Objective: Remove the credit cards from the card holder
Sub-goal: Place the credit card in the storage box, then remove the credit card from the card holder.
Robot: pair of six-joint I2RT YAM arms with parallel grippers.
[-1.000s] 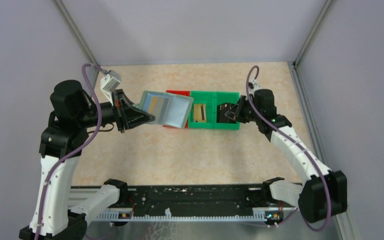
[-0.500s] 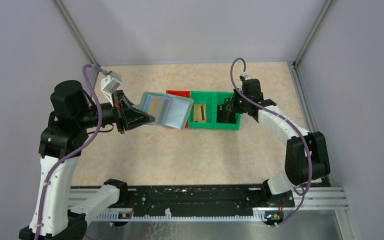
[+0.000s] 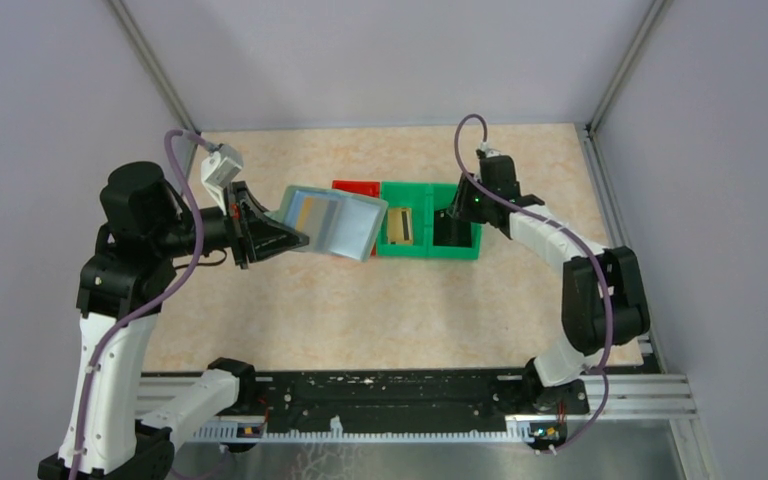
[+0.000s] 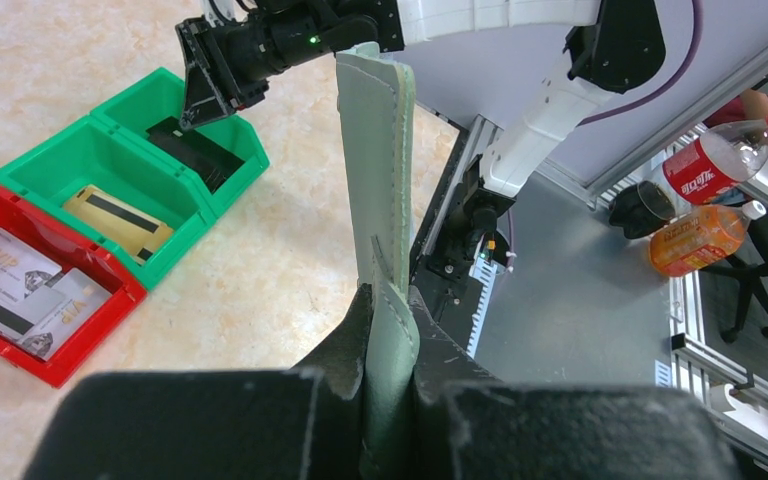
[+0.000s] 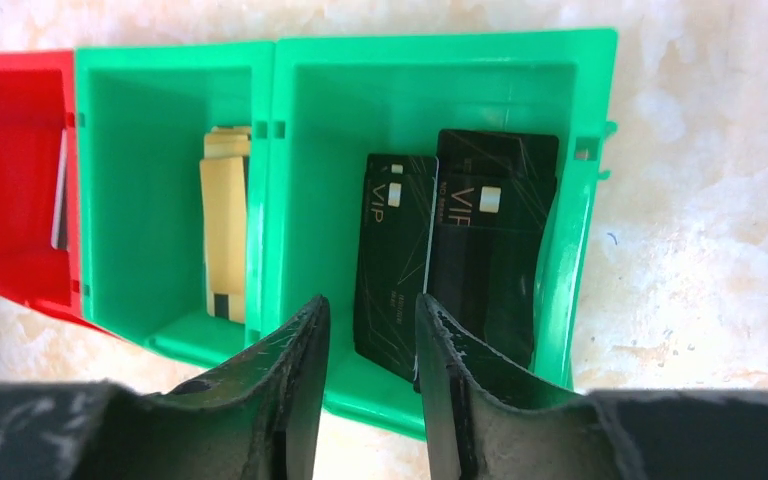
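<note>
Left hand [image 4: 390,340]: pressed together on one edge of the card holder [image 3: 345,225], pinching it and holding it up above the bench [image 3: 360,300].
Card holder: unfolded, with its inner face towards the top camera. It hangs at 9 o'clock of the bin row and hides part of the red bin [image 5: 15,120]. From the left wrist it shows edge-on, standing straight up out of the fingers.
Card in the holder [image 3: 310,210]: a pale rectangle with a yellowish band on the inner face; its detail is too small to read.
Right hand [image 5: 370,340]: fingers a little spread, with nothing between them. It is poised over the far rim of the right green bin [image 5: 410,100], at the 3 o'clock end of the row.
Black credit cards [image 5: 395,260]: at least three, marked VIP, leaning side by side inside the right green bin and overlapping slightly.
Gold credit cards [image 5: 225,200]: stacked in the middle green bin [image 5: 140,180], a dark stripe showing on the front one.
Silver credit cards [image 4: 20,290]: two, marked VIP, lying overlapped in the red bin at the 9 o'clock end.
Bin row: red, green and green, touching side to side on the bench.
Beyond the bench: a cola bottle [image 4: 710,165] and an orange drink bottle [image 4: 700,240], seen from the left wrist at 3 o'clock.
</note>
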